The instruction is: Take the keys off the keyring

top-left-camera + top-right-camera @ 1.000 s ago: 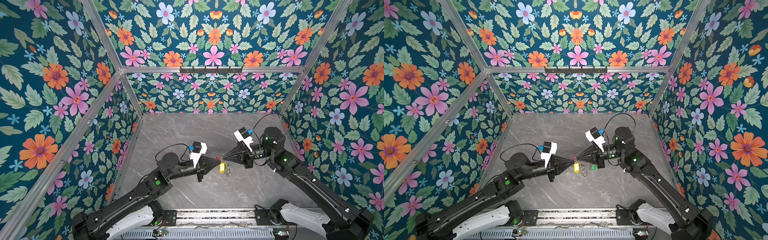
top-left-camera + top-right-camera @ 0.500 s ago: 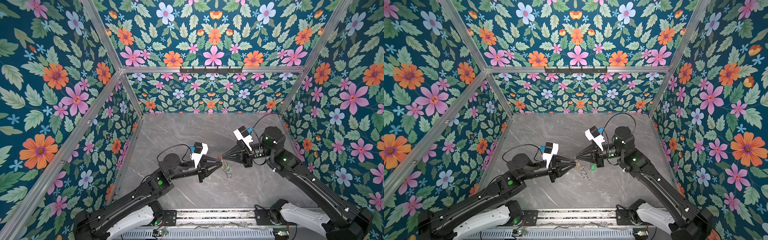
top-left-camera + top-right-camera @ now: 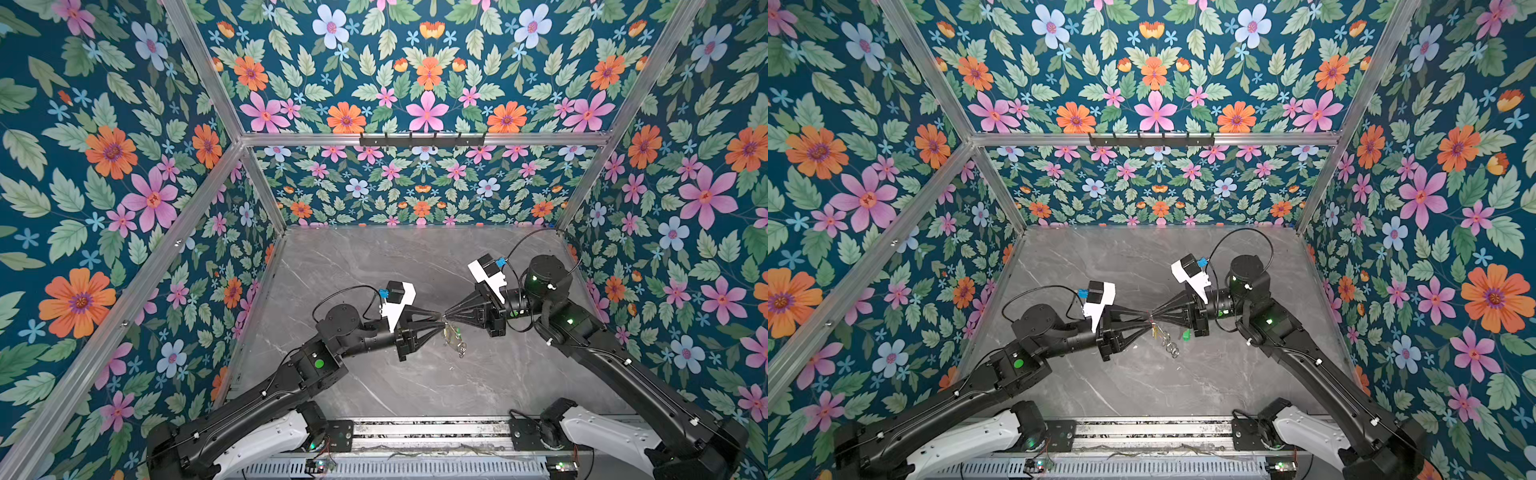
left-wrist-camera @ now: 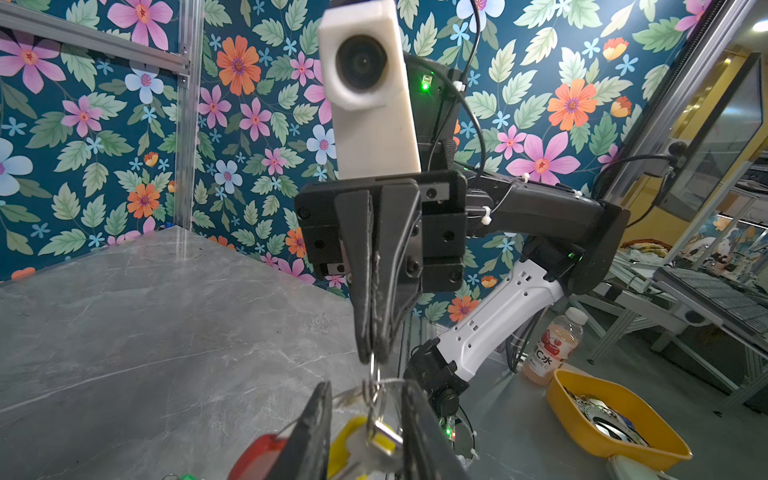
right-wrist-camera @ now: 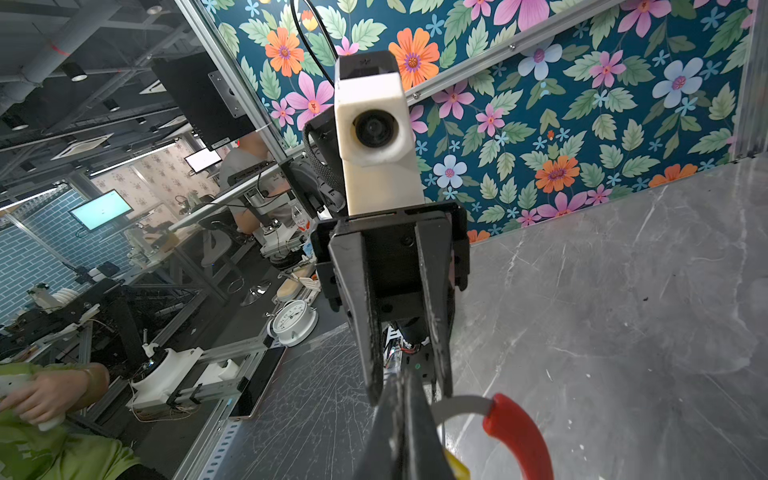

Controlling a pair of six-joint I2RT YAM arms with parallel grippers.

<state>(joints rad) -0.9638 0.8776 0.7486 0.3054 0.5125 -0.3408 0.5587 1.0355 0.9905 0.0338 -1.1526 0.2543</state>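
Note:
Both grippers meet tip to tip above the table's middle. My right gripper (image 3: 445, 318) (image 5: 400, 382) is shut, and a small silver ring on the keyring's rim is pinched in its tips. The keyring (image 5: 461, 405) is a grey hoop with a red arc (image 4: 257, 453) and it curves away beside those tips. My left gripper (image 3: 439, 321) (image 4: 368, 384) is open, its fingers apart at the keyring, above the hanging yellow-tagged key (image 4: 349, 436). The green-tagged key (image 3: 1185, 334) hangs below the right gripper. A string of silver rings (image 3: 1171, 349) dangles lower.
The grey marble table (image 3: 374, 374) is boxed in by floral walls on three sides. A black hook rail (image 3: 422, 139) runs along the back wall. Outside the cell, a yellow tray (image 4: 615, 428) and a drink bottle (image 4: 552, 349) sit beyond the table's edge.
My left gripper was shut at the keyring a second ago and has since opened, its fingers now spread there. The right gripper has stayed shut and has barely moved.

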